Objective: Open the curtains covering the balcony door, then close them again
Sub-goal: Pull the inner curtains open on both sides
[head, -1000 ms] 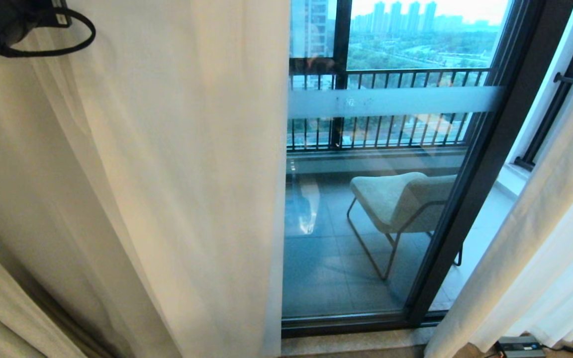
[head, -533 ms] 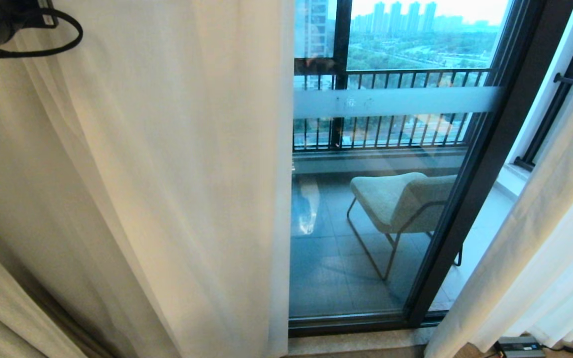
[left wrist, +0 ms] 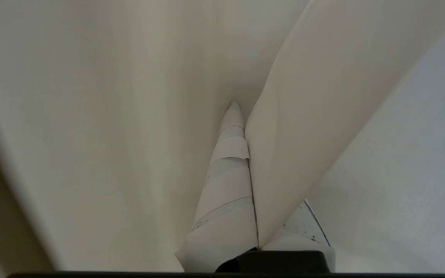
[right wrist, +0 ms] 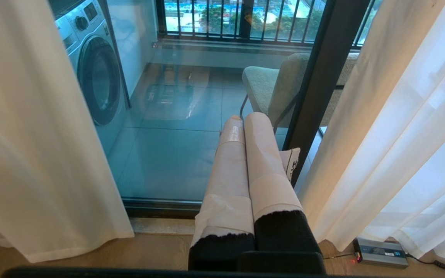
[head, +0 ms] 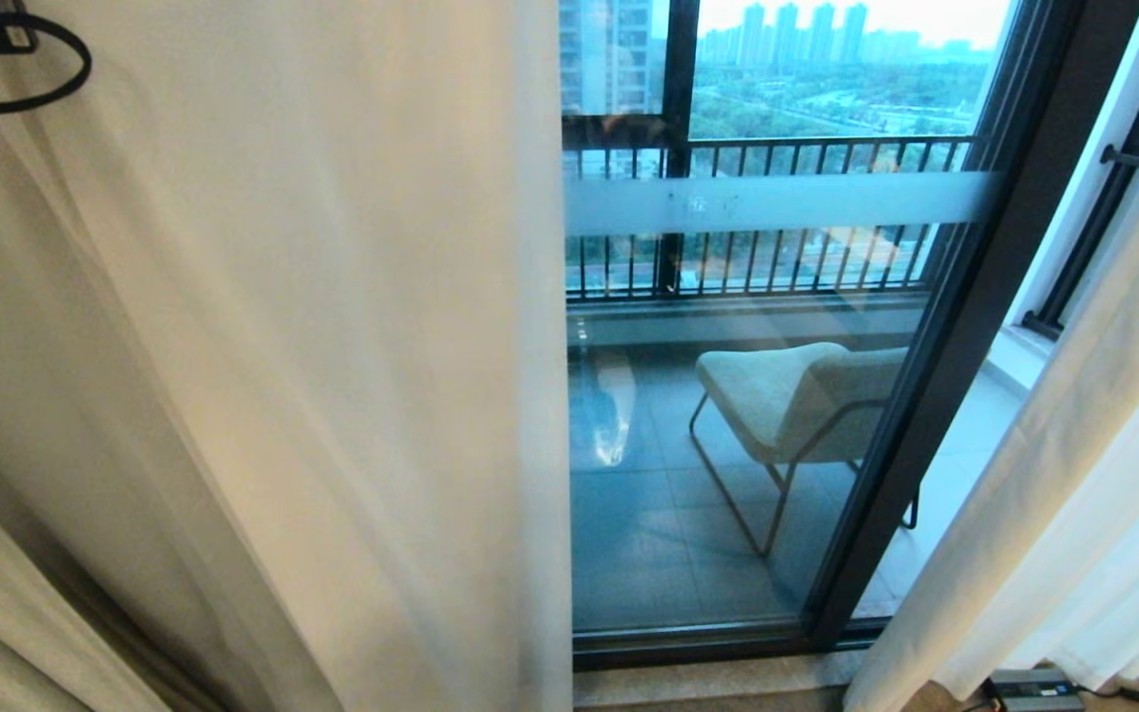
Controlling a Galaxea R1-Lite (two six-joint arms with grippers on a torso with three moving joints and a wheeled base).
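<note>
The left hand (left wrist: 242,127) is pinching a fold of the curtains (head: 312,326), its two taped fingers (left wrist: 226,185) pressed together with the pale cloth caught between them, at the top left corner of the head view where only a loop of the arm's black cable (head: 26,69) is showing. The fabric is hanging in long vertical pleats, so its long axis is running floor to ceiling, and the free edge is lying to the right of that grip, falling straight down in front of the balcony door (head: 935,396). The left arm is therefore the nearer one for any pull. The right hand (right wrist: 245,123) is sitting low and idle, fingers pressed together on nothing, pointing at the glass between the two drapes. The left drape is showing a cream, opaque weave; a second drape (head: 1074,475) is gathered on the right, white and sheer where daylight passes through. Between them, the dark-framed glass with its frosted band is standing uncovered, a chair (head: 797,396) visible beyond it.
</note>
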